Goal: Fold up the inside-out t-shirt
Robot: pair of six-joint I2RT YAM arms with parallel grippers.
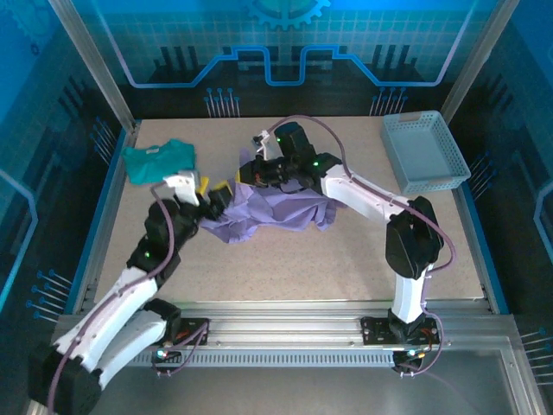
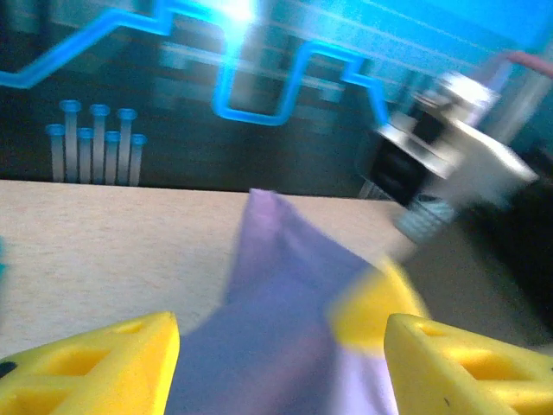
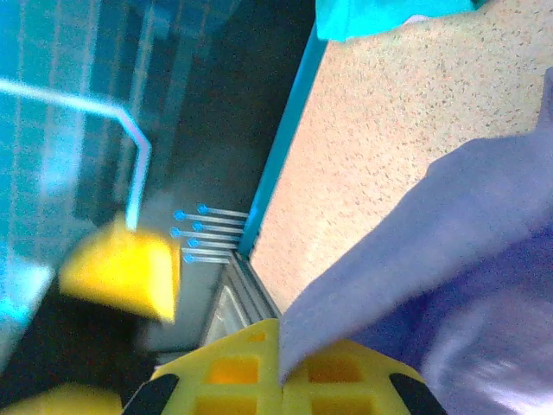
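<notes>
1. The left gripper (image 2: 281, 328) is open. Its two yellow fingers (image 2: 95, 367) stand wide apart in the left wrist view, with purple cloth lying loose between them and nothing clamped.
2. The right gripper (image 3: 281, 350) is closed. In the right wrist view a fold of the large lavender-purple cotton t-shirt (image 3: 449, 251) comes up off its yellow finger pad, pinched there.
3. In the top view the left arm rises from its base at the near left, bends at the elbow and reaches forward. This puts the left gripper (image 1: 212, 197) at the left edge of the t-shirt (image 1: 276, 212).
4. The right arm stands up from its base at the near right, folds at a black elbow and stretches leftwards across the worktop. The right gripper (image 1: 252, 171) sits at the upper left of the heap, near the left one.
5. The t-shirt lies crumpled in the middle of the speckled beige worktop (image 1: 302, 268).
6. The top view also shows a small teal-green shirt (image 1: 160, 160) at the far left and a pale blue perforated plastic basket (image 1: 395, 157) at the far right, both well apart from the t-shirt.
7. The left wrist view is blurred, so the cloth's texture cannot be read there. The right wrist view shows the worktop's grain and a corner of the teal-green shirt (image 3: 389, 17).
</notes>
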